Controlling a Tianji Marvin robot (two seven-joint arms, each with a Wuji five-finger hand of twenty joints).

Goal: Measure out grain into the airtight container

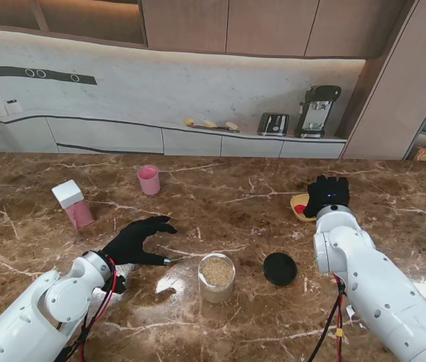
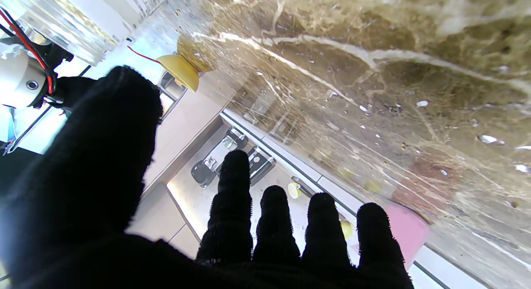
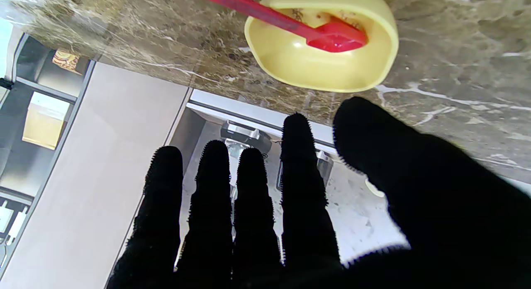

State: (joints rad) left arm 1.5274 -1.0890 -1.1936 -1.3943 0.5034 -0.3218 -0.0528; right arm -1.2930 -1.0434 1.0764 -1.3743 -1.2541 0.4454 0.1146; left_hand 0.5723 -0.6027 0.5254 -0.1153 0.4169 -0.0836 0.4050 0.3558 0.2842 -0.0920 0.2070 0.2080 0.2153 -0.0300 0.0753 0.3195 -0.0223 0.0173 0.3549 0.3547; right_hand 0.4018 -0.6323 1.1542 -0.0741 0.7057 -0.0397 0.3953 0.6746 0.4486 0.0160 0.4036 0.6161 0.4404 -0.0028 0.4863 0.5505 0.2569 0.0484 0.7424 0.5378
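A clear round container holding tan grain stands near the front middle of the table, its top uncovered. A black round lid lies flat just to its right. Farther right, a yellow bowl holds a red scoop. My right hand hovers over that bowl, fingers extended and apart, holding nothing. My left hand hovers left of the container, fingers spread and empty.
A pink cup stands at the far middle-left. A pink box with a white cap sits at the left. Behind the table runs a counter with a coffee machine and a toaster.
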